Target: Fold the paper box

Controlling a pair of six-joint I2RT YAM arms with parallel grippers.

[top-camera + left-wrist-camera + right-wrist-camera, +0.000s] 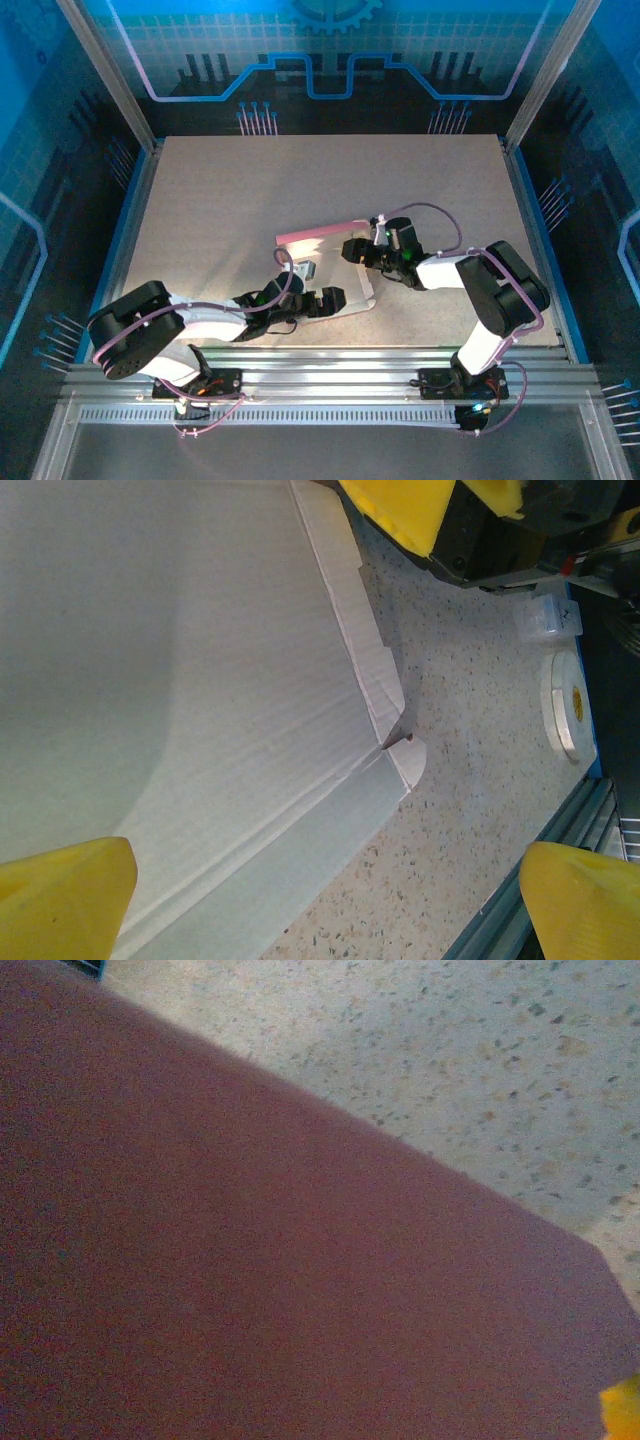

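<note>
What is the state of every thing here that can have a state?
Pink-and-whitish thin card paper box: unfinished, one pink flap turned up, whitish panel flat.
Left gripper: open, over the box's edge.
Right gripper: at the pink flap; grip unclear.
White tape roll: lying flat on the speckled table.

One paper box (200,660), one tape roll (565,705) and one small clear plastic item (545,617) on one tabletop (200,200) — plus two pincers: left pincer (326,301), right pincer (352,250).
</note>
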